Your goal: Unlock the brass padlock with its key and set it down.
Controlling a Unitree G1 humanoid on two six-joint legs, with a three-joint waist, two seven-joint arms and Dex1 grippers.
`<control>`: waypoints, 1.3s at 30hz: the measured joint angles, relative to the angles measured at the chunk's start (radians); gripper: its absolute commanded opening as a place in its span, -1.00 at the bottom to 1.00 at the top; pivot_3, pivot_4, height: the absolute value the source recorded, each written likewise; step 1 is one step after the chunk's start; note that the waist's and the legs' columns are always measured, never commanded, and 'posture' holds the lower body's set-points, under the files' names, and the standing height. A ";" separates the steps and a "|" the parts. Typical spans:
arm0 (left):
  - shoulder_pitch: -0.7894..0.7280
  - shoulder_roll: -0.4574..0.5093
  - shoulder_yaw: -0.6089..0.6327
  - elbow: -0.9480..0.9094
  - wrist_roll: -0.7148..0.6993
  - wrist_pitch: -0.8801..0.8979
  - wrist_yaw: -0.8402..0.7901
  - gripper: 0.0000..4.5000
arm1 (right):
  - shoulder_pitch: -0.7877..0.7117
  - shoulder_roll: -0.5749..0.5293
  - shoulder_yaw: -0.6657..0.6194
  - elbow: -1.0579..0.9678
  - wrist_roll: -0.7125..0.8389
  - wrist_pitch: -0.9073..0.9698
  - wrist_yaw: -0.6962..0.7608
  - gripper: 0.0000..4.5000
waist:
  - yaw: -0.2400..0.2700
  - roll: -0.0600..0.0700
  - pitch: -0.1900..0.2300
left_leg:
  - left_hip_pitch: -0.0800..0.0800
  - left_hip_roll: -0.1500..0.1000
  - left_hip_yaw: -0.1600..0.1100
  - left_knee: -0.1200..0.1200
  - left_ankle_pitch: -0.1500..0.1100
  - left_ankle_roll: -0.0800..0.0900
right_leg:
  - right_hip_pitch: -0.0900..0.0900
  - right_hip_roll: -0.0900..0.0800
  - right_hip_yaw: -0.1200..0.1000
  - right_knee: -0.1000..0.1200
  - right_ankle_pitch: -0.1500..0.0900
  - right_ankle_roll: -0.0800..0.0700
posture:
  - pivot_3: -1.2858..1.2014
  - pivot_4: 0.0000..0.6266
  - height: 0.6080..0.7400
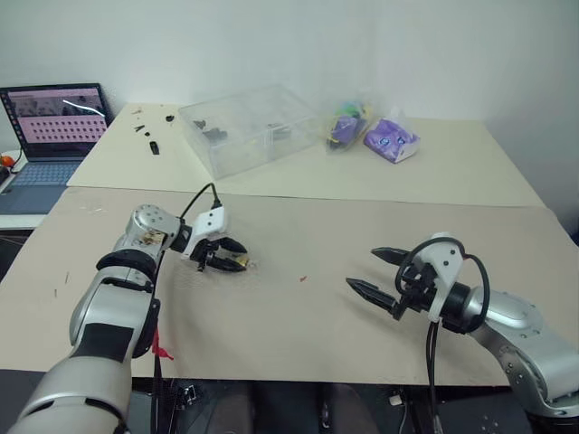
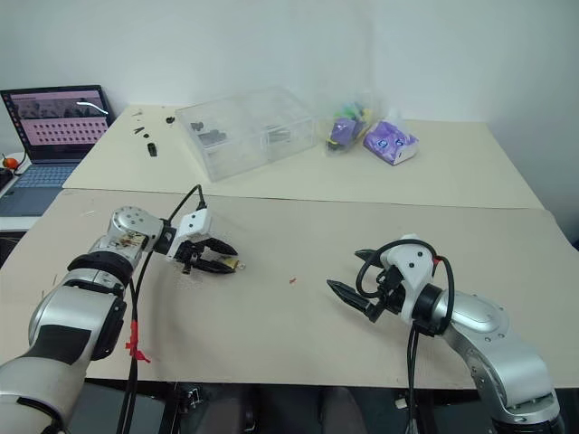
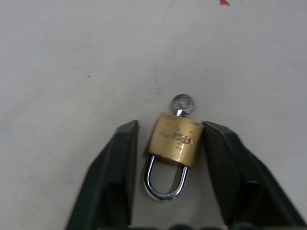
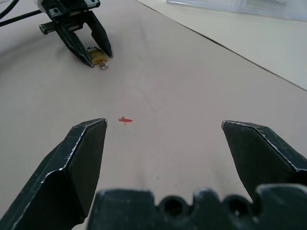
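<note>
The brass padlock (image 3: pixel 175 139) lies flat on the beige table (image 1: pixel 298 334), its silvery shackle (image 3: pixel 165 189) pointing back toward my left wrist. A small silver key (image 3: pixel 183 103) sticks out of its far end. My left gripper (image 3: pixel 170 125) is closed in on the padlock's two sides; one finger (image 3: pixel 218 153) presses the body and the other finger (image 3: pixel 122 153) sits a hair off it. From the head, this gripper (image 1: pixel 237 262) is at the table's left-middle. My right gripper (image 1: pixel 362 268) hovers open and empty to the right, well apart from the padlock (image 4: pixel 96 55).
A tiny red speck (image 1: pixel 303 278) lies on the table between the two grippers. On the rear table stand a clear plastic box (image 1: pixel 244 127), two bags (image 1: pixel 389 137) and small dark parts (image 1: pixel 154 145). A laptop (image 1: pixel 54 117) is open at the far left.
</note>
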 measured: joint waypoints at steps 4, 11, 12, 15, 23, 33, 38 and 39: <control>0.000 -0.002 0.002 0.000 0.000 0.001 -0.002 -0.63 | 0.000 0.000 0.000 0.000 0.000 0.000 -0.001 1.00 | 0.001 0.000 0.000 | 0.000 0.000 0.000 0.000 -0.001 0.000 | 0.000 0.000 0.000 0.000 0.000 0.001 | 0.03 -0.52 0.79; 0.007 -0.003 0.010 -0.006 0.000 -0.003 -0.001 -0.63 | -0.013 -0.001 0.021 0.004 -0.026 0.000 -0.007 1.00 | 0.002 0.000 0.000 | 0.000 0.000 0.000 0.000 -0.001 0.000 | 0.000 0.000 0.000 0.000 -0.001 0.000 | 0.03 -0.52 0.79; 0.010 -0.002 0.015 -0.010 -0.001 -0.003 -0.005 -0.63 | -0.020 -0.005 0.033 0.005 -0.043 0.000 -0.009 1.00 | 0.001 0.000 0.000 | 0.000 0.000 0.000 0.000 -0.001 0.000 | 0.000 0.000 0.000 0.000 -0.001 0.000 | 0.03 -0.52 0.79; 0.025 0.011 0.019 -0.063 -0.021 0.001 -0.065 -0.63 | -0.041 -0.048 0.098 0.009 -0.118 0.000 -0.008 1.00 | 0.000 0.000 0.000 | -0.002 0.000 0.000 0.000 -0.001 0.000 | -0.002 0.000 0.000 0.000 -0.001 0.000 | 0.03 -0.52 0.79; 0.129 0.292 -0.047 -0.708 -0.385 0.474 -0.104 -0.63 | -0.143 -0.196 0.287 -0.038 -0.372 -0.056 0.025 1.00 | -0.019 0.000 0.001 | -0.005 0.001 0.000 0.001 -0.001 0.000 | -0.006 0.000 0.001 0.002 -0.001 0.000 | 0.03 -0.52 0.79; 0.274 0.373 0.003 -1.177 -0.532 0.804 -0.075 -0.63 | -0.358 -0.156 0.526 0.143 -1.082 -0.850 -0.277 1.00 | -0.015 0.000 0.002 | -0.007 -0.001 0.001 0.001 0.000 -0.001 | -0.011 0.000 0.001 0.005 -0.004 0.000 | 0.03 -0.52 0.79; 0.282 0.347 0.016 -1.213 -0.532 0.827 -0.044 -0.63 | -0.405 -0.066 0.562 0.271 -1.146 -1.061 -0.337 1.00 | -0.018 0.000 0.002 | -0.005 -0.001 0.001 0.002 0.000 -0.001 | -0.011 0.000 0.003 0.010 -0.005 0.000 | 0.03 -0.52 0.79; 0.282 0.340 0.017 -1.220 -0.531 0.827 -0.039 -0.63 | -0.426 -0.048 0.563 0.294 -1.155 -1.097 -0.338 1.00 | -0.018 0.000 0.002 | -0.005 -0.001 0.001 0.002 0.000 -0.001 | -0.010 0.001 0.003 0.011 -0.005 0.000 | 0.03 -0.52 0.79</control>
